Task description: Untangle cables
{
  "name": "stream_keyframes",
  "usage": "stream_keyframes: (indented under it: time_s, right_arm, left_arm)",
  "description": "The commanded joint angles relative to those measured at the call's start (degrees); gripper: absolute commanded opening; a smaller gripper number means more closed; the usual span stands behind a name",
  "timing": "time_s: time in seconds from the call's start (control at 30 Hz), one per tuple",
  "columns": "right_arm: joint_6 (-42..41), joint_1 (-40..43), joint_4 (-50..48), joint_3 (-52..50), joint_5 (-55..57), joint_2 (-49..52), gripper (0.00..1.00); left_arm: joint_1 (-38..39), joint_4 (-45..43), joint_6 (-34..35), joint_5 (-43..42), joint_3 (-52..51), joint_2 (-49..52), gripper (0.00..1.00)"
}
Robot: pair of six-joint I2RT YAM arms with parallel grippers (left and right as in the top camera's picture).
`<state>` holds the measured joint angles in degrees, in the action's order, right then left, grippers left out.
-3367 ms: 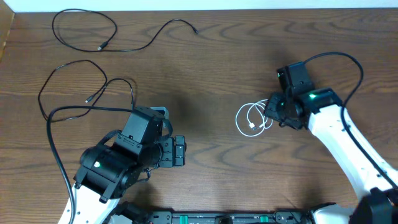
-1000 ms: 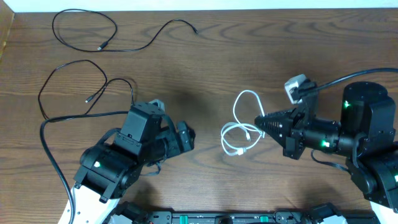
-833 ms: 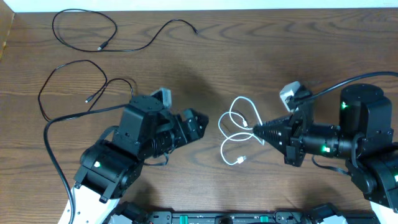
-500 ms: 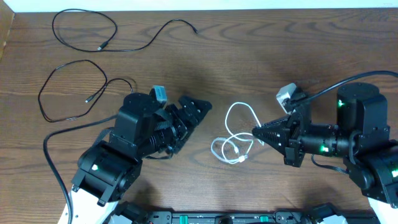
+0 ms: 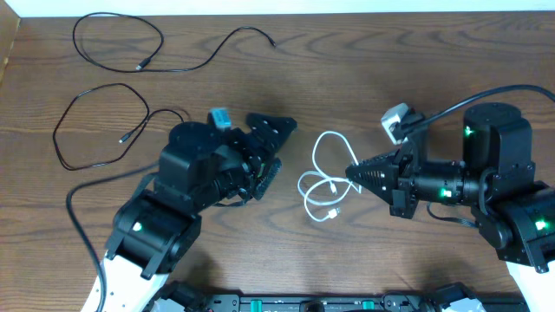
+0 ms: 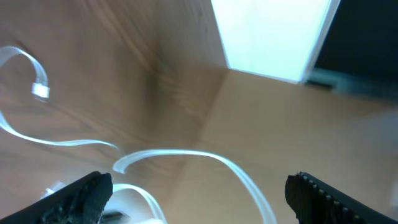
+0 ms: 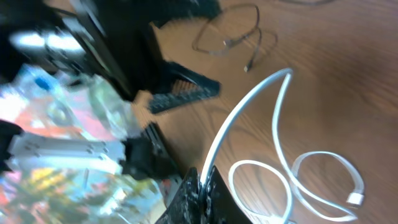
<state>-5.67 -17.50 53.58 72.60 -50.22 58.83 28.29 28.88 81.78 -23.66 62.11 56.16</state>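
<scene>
The white cable point(image 5: 323, 185) hangs in loose loops above the table's middle, lifted by one strand. My right gripper point(image 5: 350, 172) is shut on that raised strand; the right wrist view shows the white cable point(image 7: 249, 112) running up out of the closed tips point(image 7: 203, 182). My left gripper point(image 5: 276, 149) stands wide open just left of the loops. In the left wrist view a curve of the white cable point(image 6: 186, 153) crosses between its two fingers point(image 6: 84, 196), touching neither. One black cable point(image 5: 257, 31) lies spread along the far edge. Another black cable point(image 5: 145, 106) lies at the left.
A thick black cord point(image 5: 74, 204) from the left arm trails over the table's left side. A white wall strip point(image 5: 277, 5) borders the far edge. The right arm's body point(image 5: 499, 173) hangs over the right side of the table.
My left gripper has swung up and right, closer to the white cable, staying open. My right gripper has edged left with the strand, and the loops have shifted and respread.
</scene>
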Motion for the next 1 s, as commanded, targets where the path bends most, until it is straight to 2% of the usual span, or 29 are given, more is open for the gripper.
stream_keyframes:
  time_s: [0.0,0.27,0.43,0.53,0.67,0.97]
  right_arm:
    - [-8.22,-0.59,-1.66,0.42,-4.42,-0.09,0.01]
    - [-21.05,-0.59,-5.16,0.42,-8.02,-0.09,0.01]
    - [-23.82,-0.59,-6.86,0.42,-8.02,-0.09,0.01]
    - [-25.42,-0.59,-7.98,0.42,-8.04,-0.07,0.01]
    - [-29.86,-0.59,-9.79,0.42,-8.52,-0.04,0.01]
    - [-30.75,-0.61,-11.87,0.42,-14.32,-0.04,0.01]
  left_arm:
    - [0.04,0.26,-25.62,0.52,0.04,2.45,0.94]
    - [0.04,2.69,-58.38,-2.23,0.04,5.27,0.94]
    - [0.04,3.41,-70.07,-8.66,0.04,5.20,0.94]
    - [0.09,5.57,-74.16,-12.41,0.04,5.31,0.94]
    - [0.09,6.91,-74.27,-12.35,0.04,5.66,0.94]
    - [0.09,6.36,-74.12,-13.53,0.04,9.97,0.94]
